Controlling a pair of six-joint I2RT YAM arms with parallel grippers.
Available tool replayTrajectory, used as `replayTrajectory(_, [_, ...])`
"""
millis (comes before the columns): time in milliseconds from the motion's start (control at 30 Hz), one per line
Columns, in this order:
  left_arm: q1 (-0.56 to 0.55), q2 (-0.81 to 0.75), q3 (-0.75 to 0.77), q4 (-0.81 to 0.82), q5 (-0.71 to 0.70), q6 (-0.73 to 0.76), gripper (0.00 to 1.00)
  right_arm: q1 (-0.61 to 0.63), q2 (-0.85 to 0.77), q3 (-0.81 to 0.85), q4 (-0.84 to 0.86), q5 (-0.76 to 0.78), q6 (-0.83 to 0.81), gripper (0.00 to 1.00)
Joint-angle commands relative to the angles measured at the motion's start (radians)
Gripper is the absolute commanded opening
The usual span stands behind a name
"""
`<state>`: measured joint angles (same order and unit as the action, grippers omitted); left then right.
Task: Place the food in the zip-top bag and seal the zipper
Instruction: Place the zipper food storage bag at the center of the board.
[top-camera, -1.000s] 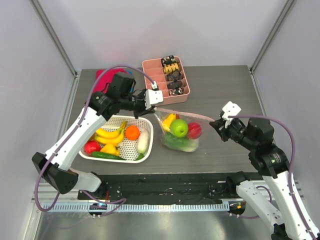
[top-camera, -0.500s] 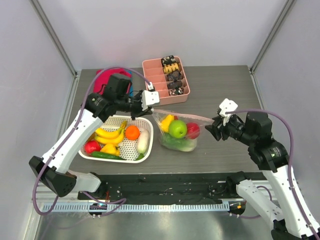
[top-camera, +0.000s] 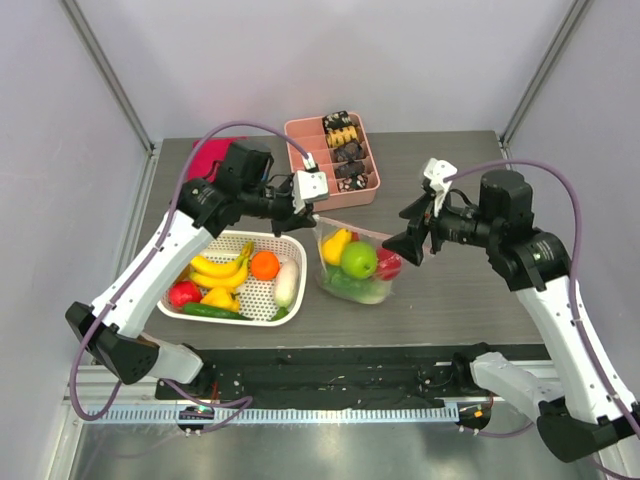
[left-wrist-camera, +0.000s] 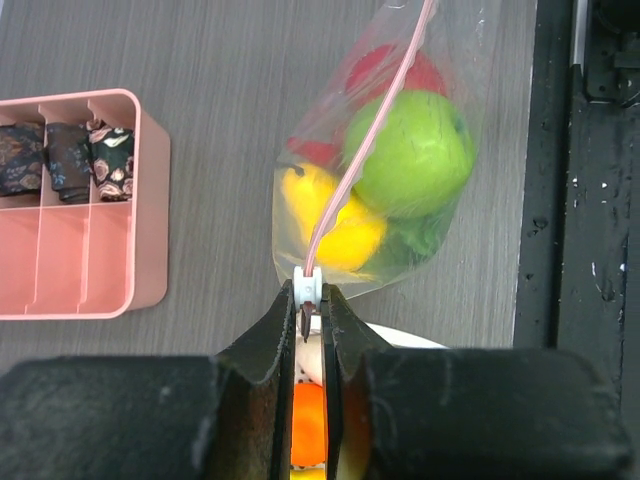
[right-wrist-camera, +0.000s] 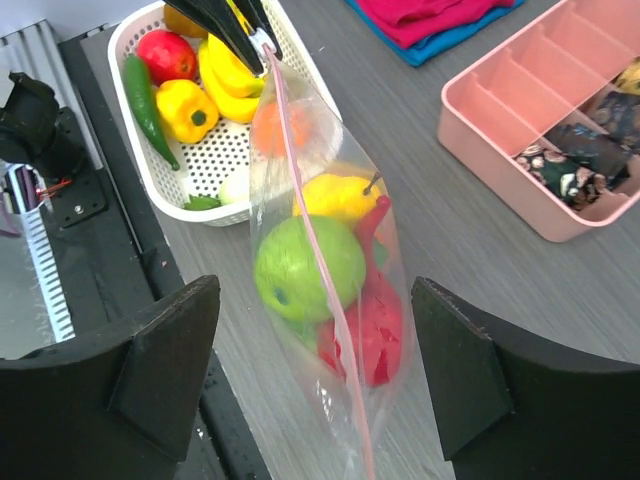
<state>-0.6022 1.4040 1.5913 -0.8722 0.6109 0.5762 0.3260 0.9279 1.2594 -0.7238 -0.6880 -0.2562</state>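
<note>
Clear, thin plastic zip-top bag (top-camera: 352, 272) sits on the grey wood-grain table (top-camera: 455, 300), just beside the white mesh basket (top-camera: 236, 313). Inside the bag: round green apple (top-camera: 358, 259), yellow toy pear (top-camera: 337, 243), red toy fruit (top-camera: 389, 263), green lettuce (top-camera: 350, 287) at the bottom. The narrow pale-pink zipper strip (left-wrist-camera: 352, 165) runs along the bag's top edge.

Left gripper (left-wrist-camera: 306, 308): clenched on the end of the zipper strip, at a small white tab, fingers nearly together.

Right gripper (right-wrist-camera: 315, 300): released, jaws spread wide, one on each side of the bag's other end. The strip passes between them and neither pad touches the plastic.
</note>
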Motion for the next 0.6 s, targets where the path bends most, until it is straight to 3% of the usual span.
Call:
replayTrajectory(0, [-0.01, -0.013, 0.041, 0.041, 0.039, -0.025, 0.0, 0.018, 0.078, 0.078, 0.009, -0.064, -0.044, 0.8])
replayTrajectory(200, [-0.013, -0.011, 0.05, 0.042, 0.036, -0.032, 0.0, 0.077, 0.229, 0.192, -0.169, -0.053, -0.219, 0.7])
replayTrajectory(367, [-0.011, -0.008, 0.049, 0.047, 0.039, -0.038, 0.0, 0.174, 0.27, 0.212, -0.229, 0.04, -0.301, 0.66])
replayTrajectory(433, [-0.013, -0.008, 0.047, 0.048, 0.041, -0.038, 0.0, 0.202, 0.282, 0.209, -0.226, 0.082, -0.316, 0.61])
replayTrajectory(533, [-0.013, -0.013, 0.044, 0.048, 0.05, -0.038, 0.0, 0.219, 0.295, 0.216, -0.224, 0.136, -0.314, 0.43])
replayTrajectory(567, [-0.013, -0.014, 0.041, 0.048, 0.049, -0.039, 0.0, 0.22, 0.302, 0.224, -0.224, 0.143, -0.314, 0.22])
